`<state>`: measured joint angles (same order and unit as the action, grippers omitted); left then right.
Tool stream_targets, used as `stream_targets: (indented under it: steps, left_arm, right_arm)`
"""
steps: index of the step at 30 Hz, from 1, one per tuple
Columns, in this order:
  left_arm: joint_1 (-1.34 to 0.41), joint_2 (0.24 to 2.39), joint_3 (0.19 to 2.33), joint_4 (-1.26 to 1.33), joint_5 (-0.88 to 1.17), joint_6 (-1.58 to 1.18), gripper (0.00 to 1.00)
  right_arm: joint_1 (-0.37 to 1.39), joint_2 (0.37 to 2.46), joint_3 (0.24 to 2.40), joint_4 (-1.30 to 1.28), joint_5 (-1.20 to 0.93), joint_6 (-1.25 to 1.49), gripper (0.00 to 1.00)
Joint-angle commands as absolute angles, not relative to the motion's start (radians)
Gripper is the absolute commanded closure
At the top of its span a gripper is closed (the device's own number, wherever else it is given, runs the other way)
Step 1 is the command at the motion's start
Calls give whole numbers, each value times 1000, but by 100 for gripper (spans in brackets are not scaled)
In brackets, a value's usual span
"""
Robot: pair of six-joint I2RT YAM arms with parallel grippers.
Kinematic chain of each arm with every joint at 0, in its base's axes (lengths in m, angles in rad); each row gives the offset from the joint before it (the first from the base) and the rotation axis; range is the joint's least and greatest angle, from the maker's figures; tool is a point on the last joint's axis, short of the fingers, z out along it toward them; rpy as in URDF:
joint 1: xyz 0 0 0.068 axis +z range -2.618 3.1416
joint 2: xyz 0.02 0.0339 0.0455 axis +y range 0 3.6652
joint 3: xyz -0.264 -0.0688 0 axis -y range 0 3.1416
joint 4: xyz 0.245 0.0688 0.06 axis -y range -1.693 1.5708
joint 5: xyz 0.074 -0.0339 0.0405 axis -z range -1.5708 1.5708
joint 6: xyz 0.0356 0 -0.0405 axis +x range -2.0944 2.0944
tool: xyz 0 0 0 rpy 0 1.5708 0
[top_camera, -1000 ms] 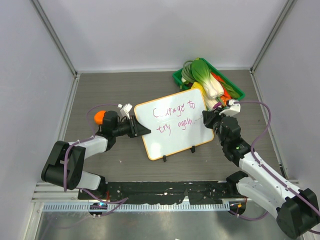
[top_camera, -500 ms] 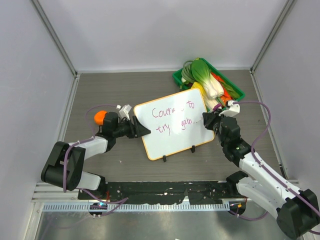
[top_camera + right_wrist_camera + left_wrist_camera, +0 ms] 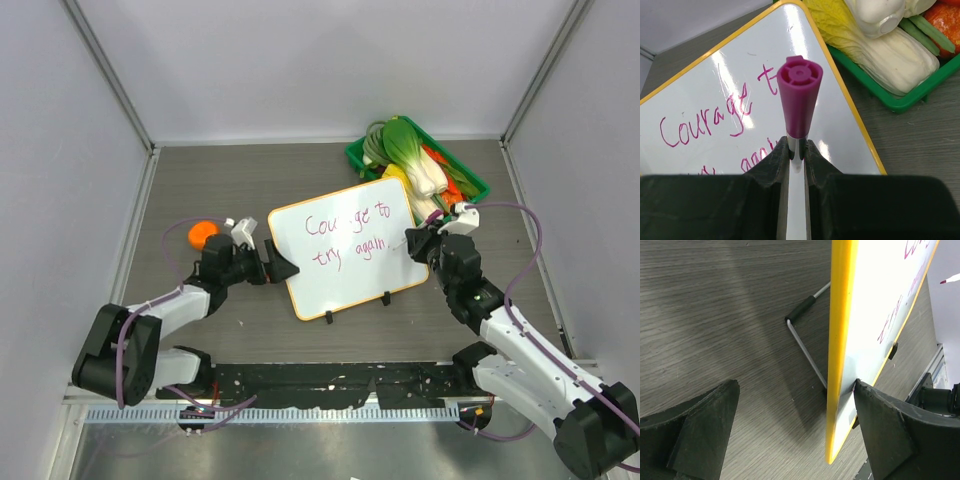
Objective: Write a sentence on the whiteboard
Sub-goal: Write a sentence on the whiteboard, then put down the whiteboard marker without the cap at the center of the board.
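**Small white orange-framed whiteboard (image 3: pixel 345 250) looks finished, so the job now is not knocking it over**

It's propped at a tilt on a thin wire stand (image 3: pixel 805 347) in the middle of the grey wood-grain desk (image 3: pixel 200 180). Its far right corner is near the green plastic tray (image 3: pixel 470 186) of vegetables. The purple-pink handwritten sentence (image 3: pixel 348 236) reads "Courage to try again" in two lines, so I'd say the writing is basically done.

The left pincer (image 3: pixel 278 264) is spread wide open around the board's left edge. One finger is well clear behind the board. The other is right up against the written face, and I can't tell if it's touching.

The right pincer (image 3: pixel 796 155) is clamped on the purple capped marker (image 3: pixel 799 100), just off the board's right edge.

To do this well, I'd back the left arm straight out along the edge — no sideways drift, because that stand looks easy to tip. I'd also keep the marker tip off the surface, since fresh ink smears.
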<state>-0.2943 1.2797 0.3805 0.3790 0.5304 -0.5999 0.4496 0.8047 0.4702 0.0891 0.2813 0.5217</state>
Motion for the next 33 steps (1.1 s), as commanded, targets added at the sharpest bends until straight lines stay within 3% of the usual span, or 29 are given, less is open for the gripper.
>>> stream_targets:
  steps: [1, 33]
  left_arm:
    - [-296, 1226, 367, 354, 474, -571, 0]
    - [-295, 742, 382, 31, 190, -589, 0]
  right_arm:
    - [448, 796, 544, 43, 238, 522, 99]
    - [420, 724, 485, -630, -87, 807, 99]
